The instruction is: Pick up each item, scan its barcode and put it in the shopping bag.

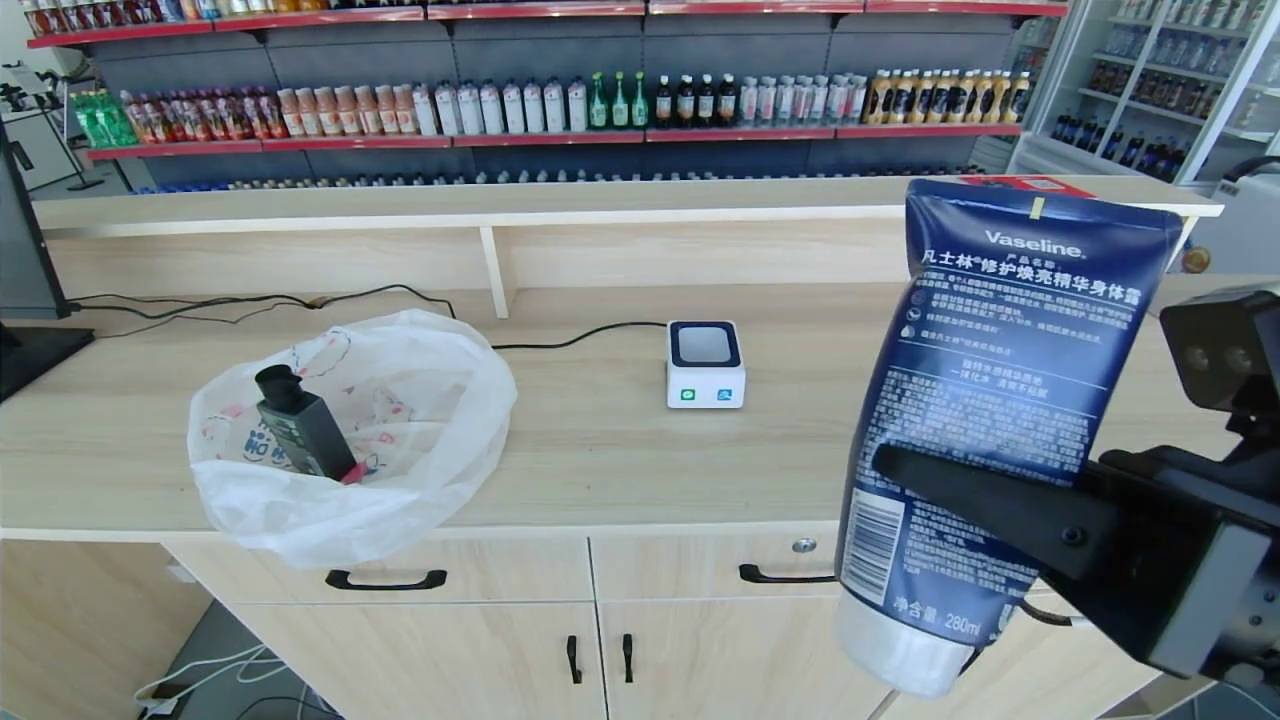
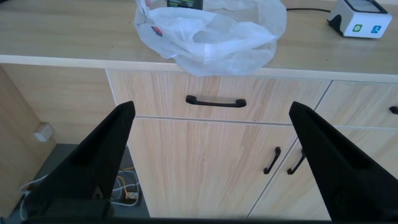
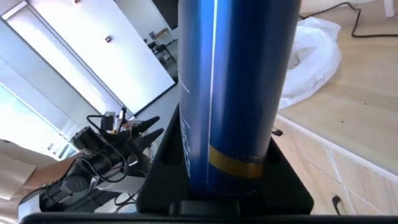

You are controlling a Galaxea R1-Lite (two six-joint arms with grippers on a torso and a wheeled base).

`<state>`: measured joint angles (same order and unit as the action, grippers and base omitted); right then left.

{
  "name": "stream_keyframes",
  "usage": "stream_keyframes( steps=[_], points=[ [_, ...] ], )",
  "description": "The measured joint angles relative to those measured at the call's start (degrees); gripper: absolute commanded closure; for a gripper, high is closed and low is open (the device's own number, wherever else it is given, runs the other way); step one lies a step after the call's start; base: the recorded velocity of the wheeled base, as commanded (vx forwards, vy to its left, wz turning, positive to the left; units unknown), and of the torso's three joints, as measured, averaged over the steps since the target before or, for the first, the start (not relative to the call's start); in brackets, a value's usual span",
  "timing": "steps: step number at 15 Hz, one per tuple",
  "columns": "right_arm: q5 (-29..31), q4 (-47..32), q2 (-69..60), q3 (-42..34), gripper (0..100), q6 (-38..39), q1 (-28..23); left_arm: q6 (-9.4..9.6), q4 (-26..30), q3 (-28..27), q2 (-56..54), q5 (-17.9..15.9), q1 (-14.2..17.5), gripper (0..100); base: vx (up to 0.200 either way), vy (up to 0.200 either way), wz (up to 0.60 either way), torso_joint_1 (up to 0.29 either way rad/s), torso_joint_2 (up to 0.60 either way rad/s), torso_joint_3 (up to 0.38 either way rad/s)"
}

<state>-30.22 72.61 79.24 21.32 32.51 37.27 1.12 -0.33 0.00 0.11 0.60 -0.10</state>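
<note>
One blue lotion tube (image 1: 1000,400) hangs cap-down, pinched across its lower half by my right gripper (image 1: 940,475), raised well to the right of the scanner (image 1: 705,362). Its barcode (image 1: 873,535) faces me, not the scanner, so the read may fail. Turning a soft tube could let it slip. My left gripper (image 2: 211,109) is spread wide, holding nothing, low before the drawers (image 2: 217,81).

Right hand (image 1: 922,476) tight around lotion tube (image 1: 1005,330), left hand (image 2: 211,109) wide open

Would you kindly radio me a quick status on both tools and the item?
Right tool shut on blue tube, held up. Left tool open, below counter. Nothing blocking scanner.
</note>
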Motion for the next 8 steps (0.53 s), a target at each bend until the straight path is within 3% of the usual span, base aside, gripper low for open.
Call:
stream_keyframes(
  steps=[2,8],
  points=[
    [-2.90,3.91,2.12,0.54,100,3.96,1.82,0.02,0.00,0.00,0.00,-0.02,0.00,0,0.000,0.000,0.00,0.000,0.00,0.000],
    [-3.25,8.13,4.06,-0.13,100,22.61,4.46,0.00,0.00,0.00,0.00,-0.02,0.00,0,0.000,0.000,0.00,0.000,0.00,0.000]
  ],
)
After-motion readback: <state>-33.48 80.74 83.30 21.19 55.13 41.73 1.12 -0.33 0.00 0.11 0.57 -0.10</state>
